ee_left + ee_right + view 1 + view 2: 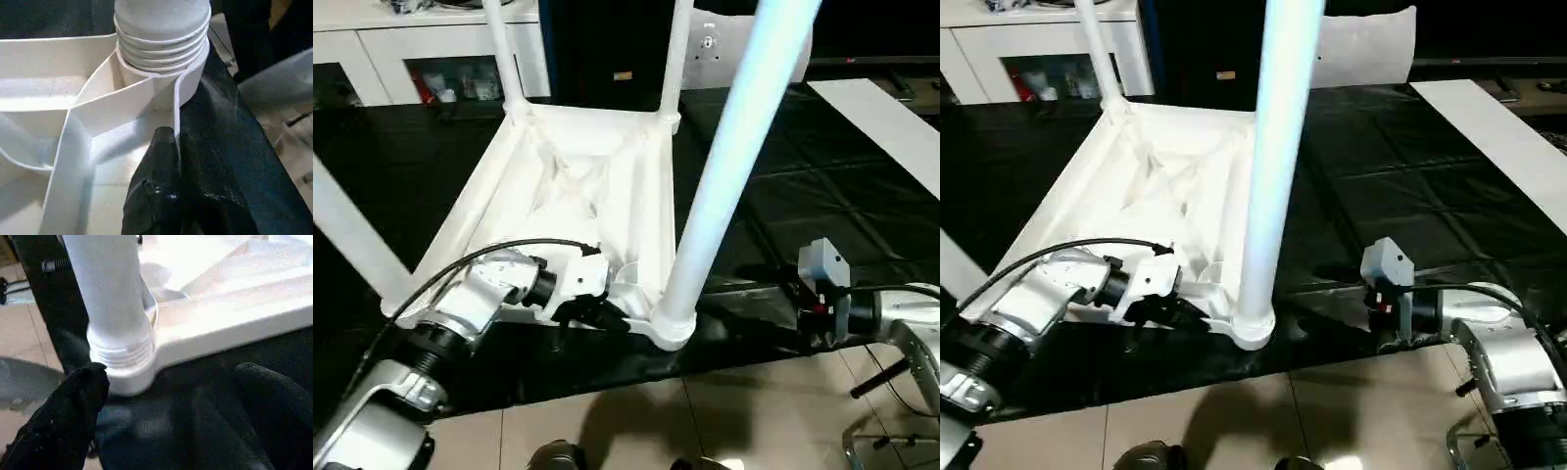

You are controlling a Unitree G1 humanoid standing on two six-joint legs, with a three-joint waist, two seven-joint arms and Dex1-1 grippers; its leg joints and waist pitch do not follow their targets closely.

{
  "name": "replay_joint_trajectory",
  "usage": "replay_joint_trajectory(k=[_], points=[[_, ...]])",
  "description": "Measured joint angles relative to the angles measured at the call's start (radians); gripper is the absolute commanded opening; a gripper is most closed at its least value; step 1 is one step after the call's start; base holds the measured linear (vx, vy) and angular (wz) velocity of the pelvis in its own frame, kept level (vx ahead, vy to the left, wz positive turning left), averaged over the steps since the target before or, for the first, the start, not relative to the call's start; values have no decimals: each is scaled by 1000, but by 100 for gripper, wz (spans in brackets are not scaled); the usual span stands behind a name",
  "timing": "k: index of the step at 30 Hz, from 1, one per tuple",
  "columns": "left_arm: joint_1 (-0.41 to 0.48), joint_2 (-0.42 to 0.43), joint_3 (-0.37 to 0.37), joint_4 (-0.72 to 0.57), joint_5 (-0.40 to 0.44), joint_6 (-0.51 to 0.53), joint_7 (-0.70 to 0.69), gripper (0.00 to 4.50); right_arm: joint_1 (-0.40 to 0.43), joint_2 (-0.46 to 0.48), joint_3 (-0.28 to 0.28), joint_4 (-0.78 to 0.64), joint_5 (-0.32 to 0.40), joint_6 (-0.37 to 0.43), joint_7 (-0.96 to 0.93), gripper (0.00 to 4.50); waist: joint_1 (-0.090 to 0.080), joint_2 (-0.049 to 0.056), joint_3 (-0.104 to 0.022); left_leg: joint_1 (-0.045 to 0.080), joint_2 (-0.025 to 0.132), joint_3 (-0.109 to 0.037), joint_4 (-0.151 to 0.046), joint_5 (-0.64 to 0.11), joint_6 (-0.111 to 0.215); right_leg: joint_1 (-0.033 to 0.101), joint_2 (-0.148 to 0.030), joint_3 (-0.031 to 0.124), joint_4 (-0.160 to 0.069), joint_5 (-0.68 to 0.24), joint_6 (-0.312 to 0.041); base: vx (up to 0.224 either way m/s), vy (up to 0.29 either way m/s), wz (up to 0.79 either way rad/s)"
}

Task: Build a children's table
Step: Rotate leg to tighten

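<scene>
Black fingers (164,196) of the left gripper (592,308) are pinched shut on the thin side wall of the children's table (578,176), just beside its near corner socket (668,328). Opposite, the right gripper (166,396) waits with jaws spread wide, close to that same corner and holding nothing. Upside down on the black-covered worktop (822,196), the table shows its ribbed underside, with white tubular legs standing up from its corners. The near leg (724,166) sits in its socket with several screw threads (161,44) exposed above the collar, so it looks not fully wound in. The risk from here appears to be the tall leg wobbling or cross-threading if turned off-axis, or the light tabletop sliding on the cover should the left pinch slip.
</scene>
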Motion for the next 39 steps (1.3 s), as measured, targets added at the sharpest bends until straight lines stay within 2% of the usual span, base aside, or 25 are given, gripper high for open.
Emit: replay_joint_trajectory(k=[3, 7, 9, 10, 12, 14, 19, 23, 28, 29, 35, 39], points=[[-12, -38, 9, 5, 16, 60, 75, 4, -14, 33, 0, 0, 1, -1, -20, 450, -2, 0, 0, 0, -1, 0, 1, 0, 0, 0, -1, 0, 0, 0, 0, 0, 0, 0], [-2, -37, 22, -2, 19, 64, 84, 4, -17, 39, 1, 2, 11, 6, -19, 450, -15, 0, 0, 0, -1, 0, 1, 0, 0, 0, -1, 0, -2, 0, 0, 0, 0, 0], [6, -34, 21, -13, 20, 43, 68, 0, -26, 46, 3, 6, 32, 10, 5, 413, -17, 0, 0, 0, -1, 0, 1, 0, 0, 0, -1, 0, -2, 0, 0, 0, 0, 0], [9, -32, 21, -18, 20, 41, 63, 0, -37, 52, 5, 13, 36, 11, 15, 413, -17, 1, 0, 0, -1, 0, 0, 0, 0, 0, -1, 0, -2, 0, 0, 0, 0, 0], [12, -34, 16, -32, 22, 41, 59, 0, -59, 58, 15, 21, 39, 19, 37, 410, -13, 1, -1, 0, -1, 0, 0, 0, 0, 0, -1, 0, -1, 0, 0, 0, 0, 0], [12, -38, 8, -42, 25, 41, 55, 0, -78, 64, 32, 37, 41, 29, 49, 372, -7, 1, -1, -1, -1, 0, 0, 0, 1, 0, -1, 0, -1, 0, 0, 0, 0, 0], [5, -48, 1, -42, 32, 37, 44, 0, -106, 85, 68, 76, 42, 42, 88, 338, 11, 2, -1, -1, -1, 0, -2, -1, 2, 0, -1, -1, -1, 0, -3, 0, 0, 0], [3, -51, 1, -39, 35, 36, 44, 0, -126, 97, 79, 112, 41, 39, 96, 293, 13, 2, -1, -1, -1, 0, -2, -1, 2, 0, -1, -1, -1, 0, -4, 0, 0, 0], [3, -51, 1, -39, 36, 36, 44, 0, -147, 109, 79, 156, 38, 39, 107, 259, 13, 2, -1, -1, -1, 0, -2, -1, 1, -1, -1, -1, 0, 0, -4, 0, 0, 0], [3, -51, 1, -39, 36, 36, 43, 0, -156, 111, 79, 161, 38, 39, 109, 240, 14, 2, -1, -1, -1, 0, -2, -1, 1, 0, -1, -1, 0, 0, -4, 0, 0, 0], [3, -50, 3, -39, 41, 36, 42, 0, -162, 115, 81, 170, 39, 41, 119, 198, 15, 2, -1, -1, -1, 0, -2, -1, 1, 0, -1, -1, 0, 0, -4, 0, 0, 0], [4, -50, 4, -39, 41, 39, 42, 0, -163, 122, 79, 170, 39, 49, 117, 192, 14, 2, -2, -1, -1, 0, -2, -1, 1, 0, -1, -1, 0, 0, -4, 0, 0, 0]])
